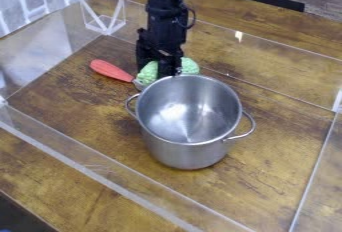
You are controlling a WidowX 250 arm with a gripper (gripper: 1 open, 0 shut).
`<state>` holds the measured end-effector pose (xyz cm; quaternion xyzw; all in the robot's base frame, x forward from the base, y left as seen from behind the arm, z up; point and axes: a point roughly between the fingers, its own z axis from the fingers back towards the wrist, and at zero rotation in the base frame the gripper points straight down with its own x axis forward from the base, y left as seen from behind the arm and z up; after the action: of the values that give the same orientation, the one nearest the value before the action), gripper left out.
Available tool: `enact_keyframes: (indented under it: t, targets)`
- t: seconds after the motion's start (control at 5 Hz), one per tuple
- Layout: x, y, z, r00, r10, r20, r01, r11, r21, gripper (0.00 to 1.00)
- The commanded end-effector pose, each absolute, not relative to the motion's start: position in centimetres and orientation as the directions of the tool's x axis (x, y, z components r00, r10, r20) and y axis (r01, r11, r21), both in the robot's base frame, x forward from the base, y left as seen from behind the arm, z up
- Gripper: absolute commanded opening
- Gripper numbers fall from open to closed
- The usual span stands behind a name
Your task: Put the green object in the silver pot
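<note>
Green object [170, 69]: light green knobbly oval lump, sits just past the 11 o'clock rim of the silver pot [193, 118], a shiny round stainless-steel pot with straight sides and two loop handles. Lump is outside the pot, close to the rim; can't tell if it touches the wall, or whether it's resting on the table or already lifted clear.

Black gripper [160, 58] points straight down, right over the lump. Fingers straddle it: green shows on both sides of the dark finger in front. Jaws stand wide, about the width of the lump, so this reads as a grasp on it, but actual contact at the pads is hidden by the finger in front.

Pot interior is empty, only reflections inside.

Red-handled spoon [112, 71] lies flat at 9 o'clock from the lump, near it, not in the way.

All on the brown wooden tabletop [80, 116], with a clear acrylic barrier [54, 36] around it.

Progress, as I judge it: approach and grasp look done. Left: lift above rim height, carry toward 5 o'clock over the pot mouth, let go. Main risk is clipping the rim or near handle if the lift is too low.
</note>
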<state>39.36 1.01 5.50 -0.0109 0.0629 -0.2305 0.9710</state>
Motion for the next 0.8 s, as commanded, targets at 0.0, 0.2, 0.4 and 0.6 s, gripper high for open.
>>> enact_keyframes:
  t: [0.0,0.2,0.4,0.6]
  targets:
    - [39.1,0.1,9.0,0.897,-0.442,-0.032,0.442,0.897,-0.004,0.00]
    - [38.5,-0.1,8.2,0.901,-0.433,-0.036,0.433,0.901,-0.007,0.00]
    - [39.4,-0.3,7.9,0.898,-0.438,-0.038,0.438,0.899,-0.008,0.00]
    - [40.3,-0.5,7.6,0.895,-0.443,-0.040,0.443,0.896,-0.009,0.00]
